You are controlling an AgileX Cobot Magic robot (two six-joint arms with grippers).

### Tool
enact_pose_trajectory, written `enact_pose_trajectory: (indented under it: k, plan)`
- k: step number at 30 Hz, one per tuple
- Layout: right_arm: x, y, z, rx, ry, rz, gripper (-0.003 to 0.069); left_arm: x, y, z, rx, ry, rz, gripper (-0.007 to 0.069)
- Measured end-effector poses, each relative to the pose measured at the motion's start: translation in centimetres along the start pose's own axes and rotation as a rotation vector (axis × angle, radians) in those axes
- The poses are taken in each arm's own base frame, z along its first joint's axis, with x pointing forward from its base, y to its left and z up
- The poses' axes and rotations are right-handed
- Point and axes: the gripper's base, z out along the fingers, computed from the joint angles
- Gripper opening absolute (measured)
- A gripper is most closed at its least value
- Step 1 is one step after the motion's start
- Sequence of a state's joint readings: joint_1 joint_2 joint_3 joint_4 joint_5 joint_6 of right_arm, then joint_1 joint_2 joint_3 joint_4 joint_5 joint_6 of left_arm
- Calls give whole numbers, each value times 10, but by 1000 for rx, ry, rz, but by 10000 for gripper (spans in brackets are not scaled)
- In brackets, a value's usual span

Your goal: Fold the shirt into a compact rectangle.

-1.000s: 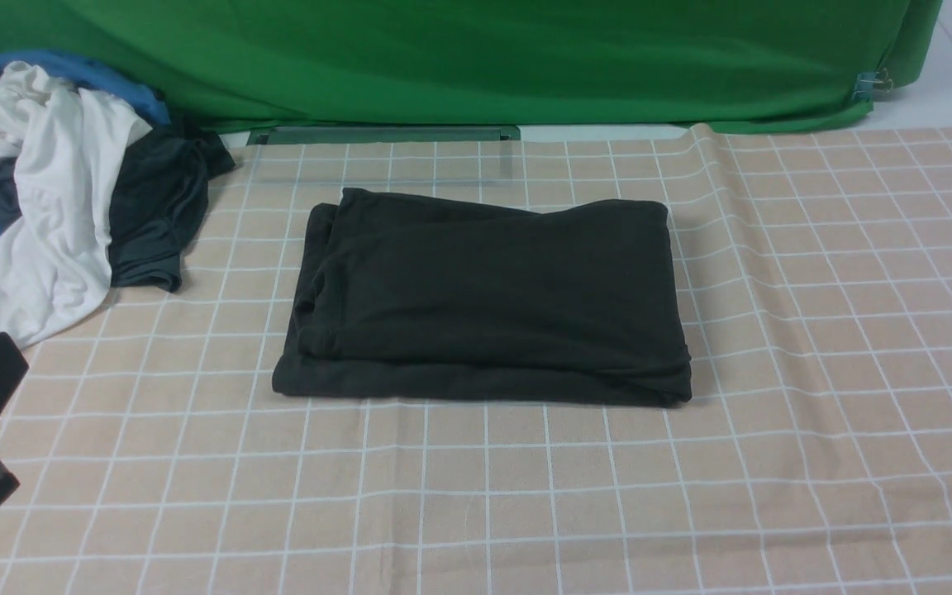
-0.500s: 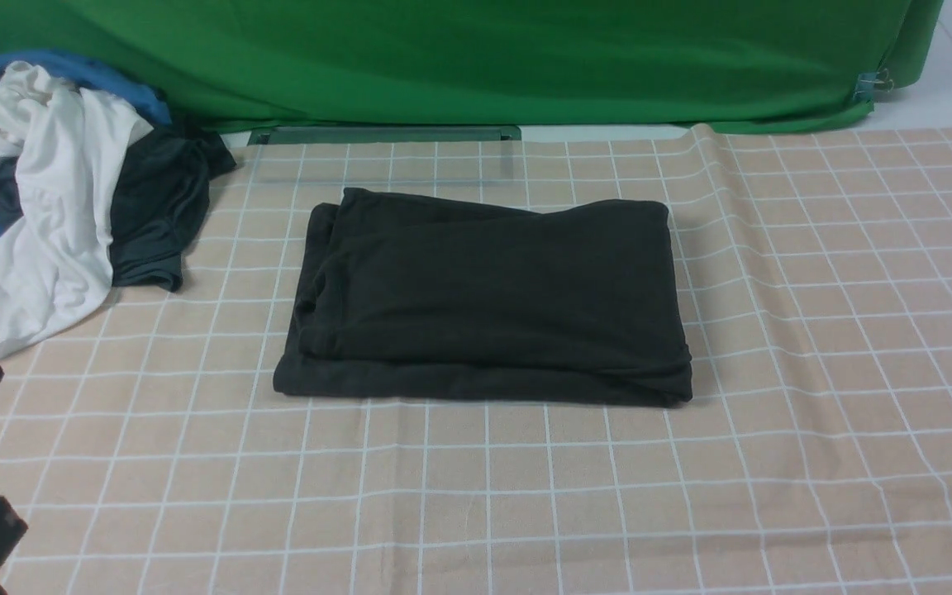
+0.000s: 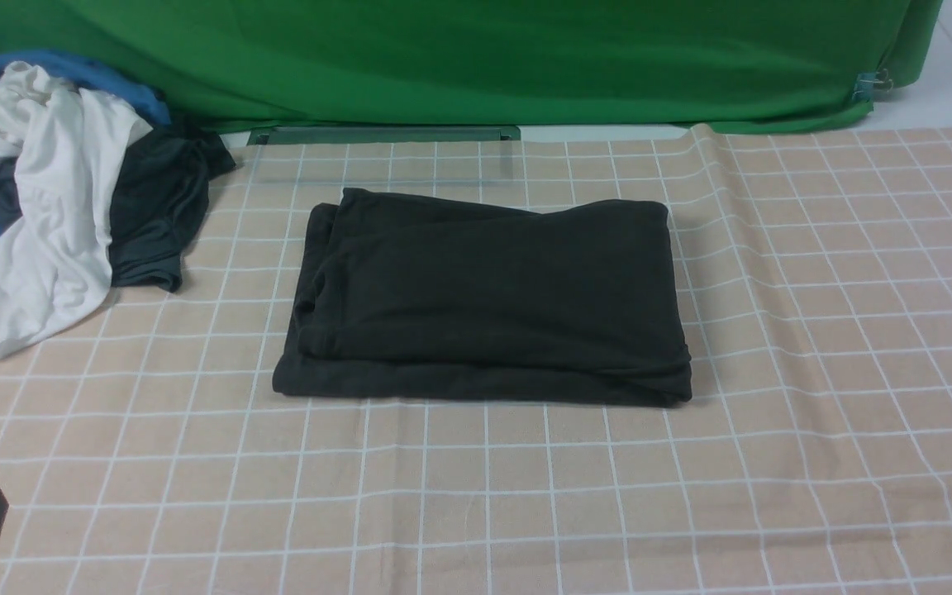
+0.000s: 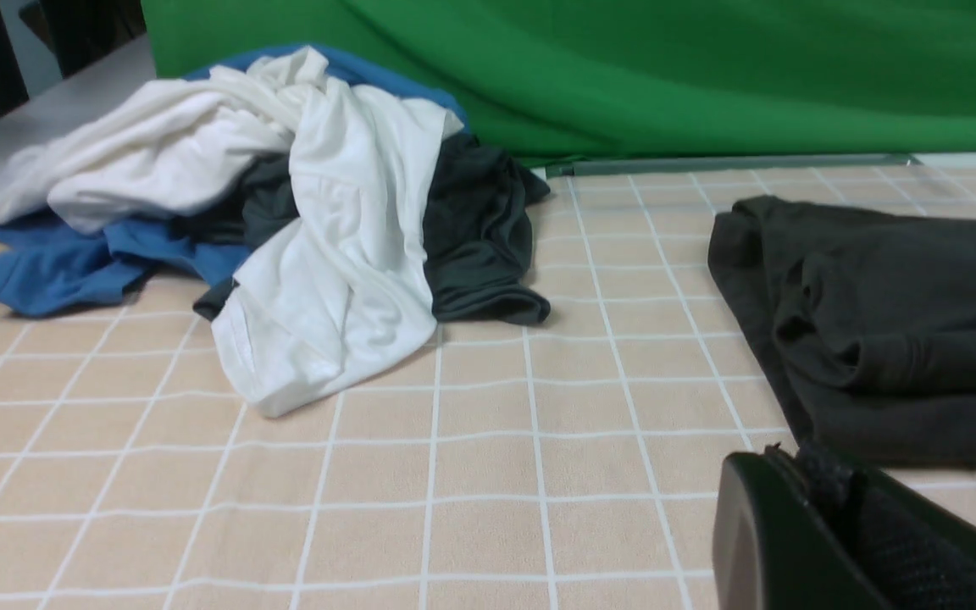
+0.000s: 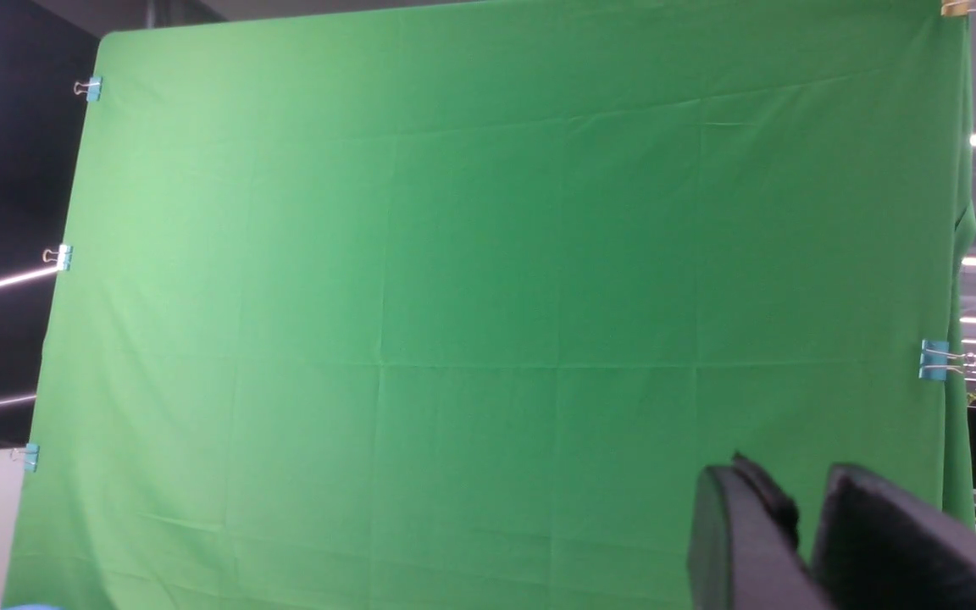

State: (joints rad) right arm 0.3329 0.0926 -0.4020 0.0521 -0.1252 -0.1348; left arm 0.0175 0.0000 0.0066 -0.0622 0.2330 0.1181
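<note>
Lying folded on the checked cloth [image 3: 476,496], the shirt [image 3: 488,297] sits right of the clothes pile [image 3: 54,198], its long axis running left to right. The left gripper [image 4: 801,508], jaws closed and empty, is well to the left of its near-left corner, the nearer arm. The right gripper [image 5: 801,525], slightly parted and empty, faces the green backdrop [image 5: 488,296].

Checked tablecloth [image 3: 815,330] under folded shirt [image 3: 484,297]
</note>
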Motion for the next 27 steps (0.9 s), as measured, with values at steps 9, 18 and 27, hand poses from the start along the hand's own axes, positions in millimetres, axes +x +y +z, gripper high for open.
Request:
enact_pose_trajectory:
  k: [9, 18, 27]
  plan:
    - [0, 0, 0, 0, 0, 0, 202, 0, 0, 0, 0, 2, 1, 20]
    - [0, 0, 0, 0, 0, 0, 216, 0, 0, 0, -1, 3, 1, 20]
    - [0, 0, 0, 0, 0, 0, 235, 0, 0, 0, -1, 3, 1, 20]
